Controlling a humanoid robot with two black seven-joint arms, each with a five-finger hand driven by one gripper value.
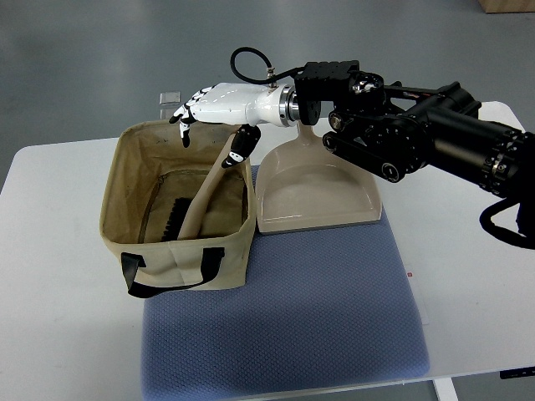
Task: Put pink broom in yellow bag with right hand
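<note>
Beige canvas fills the left of the top view: the soft, open-topped yellowish fabric bag [180, 205] with black strap handles stands on a blue-grey woven mat [284, 326], which lies on the white table [58, 276]. Inside it I can see the pale pink hand broom [201, 200], its dark bristles down on the bag's floor and its long handle leaning up and to the right, the tip inside the opening near the bag's far right corner.

My right hand [219, 104], white-shelled with dark fingertips, comes in on the black arm from the right edge and hovers over the bag's far rim. Its fingers [185, 117] are spread and relaxed, and my thumb hangs just beside the top of the broom handle; I cannot tell whether it touches, but nothing is clamped around the handle. So I judge the job as good as done: the broom is in the bag and released, or nearly so. What is left is to lift my hand clear without knocking the leaning handle.

Just right of the bag lies a pale pink plastic dustpan [318, 192], beneath my forearm. My left hand does not show.
</note>
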